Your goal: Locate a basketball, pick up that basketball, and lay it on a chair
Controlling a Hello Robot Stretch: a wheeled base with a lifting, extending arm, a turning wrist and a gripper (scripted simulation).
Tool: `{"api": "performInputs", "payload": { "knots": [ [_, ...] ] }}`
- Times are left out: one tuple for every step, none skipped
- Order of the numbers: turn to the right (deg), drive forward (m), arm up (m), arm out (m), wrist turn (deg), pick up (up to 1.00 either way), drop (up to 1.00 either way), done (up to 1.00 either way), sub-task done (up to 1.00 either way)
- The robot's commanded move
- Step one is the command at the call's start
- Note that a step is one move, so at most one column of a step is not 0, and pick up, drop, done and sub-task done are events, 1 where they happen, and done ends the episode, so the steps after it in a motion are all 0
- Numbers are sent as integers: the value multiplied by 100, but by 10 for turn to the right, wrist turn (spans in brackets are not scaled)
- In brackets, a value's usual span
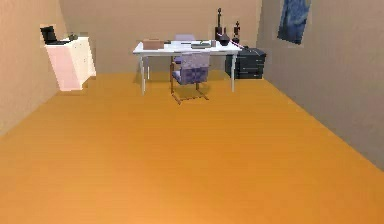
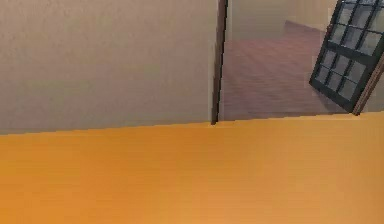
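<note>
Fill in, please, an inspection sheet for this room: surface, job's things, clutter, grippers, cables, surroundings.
Surface: orange floor, flat and bare in front of the robot.
Job's things: a chair stands tucked at a white desk by the far wall.
Clutter: two dark statues and some flat things on the desk; small dark things on a white cabinet at the forward view's left.
Grippers: nothing seen.
Cables: nothing seen.
Surroundings: a dark drawer unit right of the desk; a blue hanging on the right wall; in the arm side view, a doorway with a dark-framed glass door, leading to another room.
</note>
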Motion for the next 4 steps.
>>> {"api": "performInputs", "payload": {
  "knots": [
    [0, 75, 0, 0, 0, 0, 0, 0, 0],
    [-450, 0, 0, 0, 0, 0, 0, 0, 0],
    [-60, 0, 0, 0, 0, 0, 0, 0, 0],
    [0, 70, 0, 0, 0, 0, 0, 0, 0]
  ]
}}
